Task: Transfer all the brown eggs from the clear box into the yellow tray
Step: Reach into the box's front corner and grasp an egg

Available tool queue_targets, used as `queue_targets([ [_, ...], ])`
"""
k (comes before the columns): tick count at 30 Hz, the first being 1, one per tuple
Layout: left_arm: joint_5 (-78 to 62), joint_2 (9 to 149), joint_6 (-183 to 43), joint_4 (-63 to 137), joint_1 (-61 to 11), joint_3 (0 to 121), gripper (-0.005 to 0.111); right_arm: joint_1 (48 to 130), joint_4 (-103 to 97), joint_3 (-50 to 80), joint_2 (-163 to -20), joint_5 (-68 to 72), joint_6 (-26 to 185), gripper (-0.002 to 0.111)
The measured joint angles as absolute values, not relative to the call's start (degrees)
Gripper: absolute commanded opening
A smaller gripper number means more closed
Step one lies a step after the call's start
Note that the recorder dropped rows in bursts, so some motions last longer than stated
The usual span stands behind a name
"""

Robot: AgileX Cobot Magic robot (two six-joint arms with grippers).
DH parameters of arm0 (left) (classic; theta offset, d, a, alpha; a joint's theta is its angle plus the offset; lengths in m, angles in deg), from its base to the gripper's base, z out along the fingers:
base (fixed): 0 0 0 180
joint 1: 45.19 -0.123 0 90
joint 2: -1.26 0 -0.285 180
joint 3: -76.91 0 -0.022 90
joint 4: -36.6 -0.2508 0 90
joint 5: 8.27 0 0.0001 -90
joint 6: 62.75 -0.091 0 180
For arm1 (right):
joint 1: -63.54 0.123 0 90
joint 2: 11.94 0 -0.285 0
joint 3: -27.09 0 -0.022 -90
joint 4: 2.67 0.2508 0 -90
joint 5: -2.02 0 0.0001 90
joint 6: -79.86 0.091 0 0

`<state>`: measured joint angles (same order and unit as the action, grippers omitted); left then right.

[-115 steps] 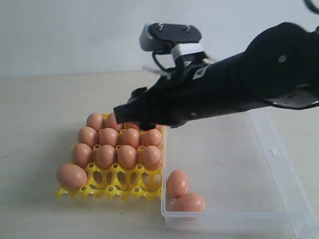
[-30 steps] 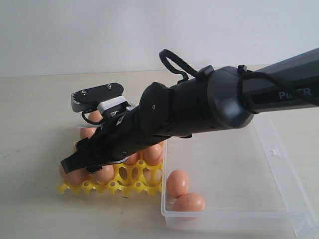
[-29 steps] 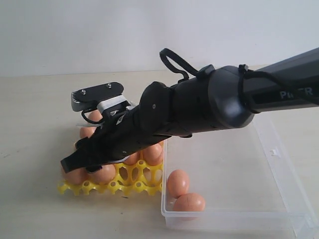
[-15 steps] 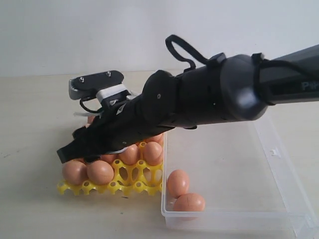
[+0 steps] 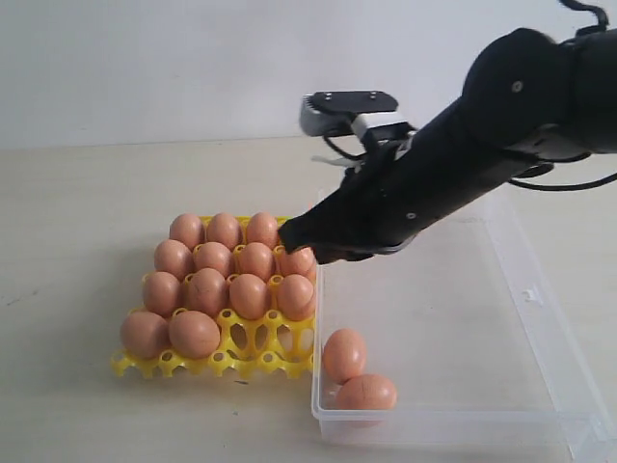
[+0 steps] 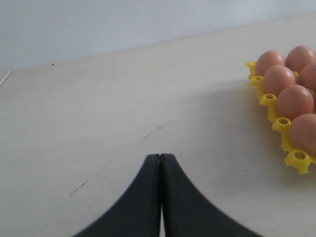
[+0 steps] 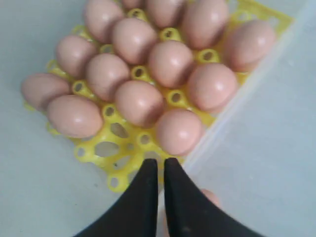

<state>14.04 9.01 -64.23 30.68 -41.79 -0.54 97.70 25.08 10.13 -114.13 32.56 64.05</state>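
Note:
Several brown eggs (image 5: 229,289) fill the yellow tray (image 5: 260,359); the two right cups of its front row stand open. Two more brown eggs (image 5: 344,354) lie in the near left corner of the clear box (image 5: 540,289). My right gripper (image 5: 297,234) hangs shut and empty above the tray's right edge, beside the box wall. The right wrist view shows its tips (image 7: 159,163) over the tray rim (image 7: 98,150), an egg (image 7: 211,197) peeking out below them. My left gripper (image 6: 160,157) is shut over bare table, the tray's eggs (image 6: 295,100) off to one side.
Tray and box sit side by side on a pale tabletop (image 5: 77,212), the box wall (image 7: 237,103) touching the tray's edge. A plain wall runs behind. The right arm (image 5: 501,125) reaches in from the upper right above the box.
The right gripper left an egg in the tray's front row beside the corner egg, rose, drew back to the right towards the box, and its jaws came together.

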Motion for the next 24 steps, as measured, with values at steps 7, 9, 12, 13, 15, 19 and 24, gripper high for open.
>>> queue_targets([
  [7, 14.0, 9.0, -64.2, 30.7, -41.8, -0.5, 0.000, 89.3, 25.1, 10.1, -116.6, 36.9, 66.8, 0.056],
  [9, 14.0, 9.0, -64.2, 30.7, -41.8, -0.5, 0.000, 88.8, 26.5, 10.1, -118.0, 37.2, 67.5, 0.058],
  [12, 14.0, 9.0, -64.2, 30.7, -41.8, -0.5, 0.000, 88.7, 29.8, 10.1, -120.0, 38.2, 67.7, 0.058],
  [13, 14.0, 9.0, -64.2, 30.7, -41.8, -0.5, 0.000, 88.7, 30.8, 10.1, -120.6, 38.4, 67.8, 0.058],
  [15, 14.0, 9.0, -64.2, 30.7, -41.8, -0.5, 0.000, 88.8, 32.3, 10.1, -121.6, 39.0, 67.8, 0.058],
  [19, 14.0, 9.0, -64.2, 30.7, -41.8, -0.5, 0.000, 89.2, 34.0, 10.1, -123.4, 40.9, 67.8, 0.058],
  [24, 14.0, 9.0, -64.2, 30.7, -41.8, -0.5, 0.000, 89.5, 35.7, 10.1, -126.1, 42.2, 67.7, 0.056],
])
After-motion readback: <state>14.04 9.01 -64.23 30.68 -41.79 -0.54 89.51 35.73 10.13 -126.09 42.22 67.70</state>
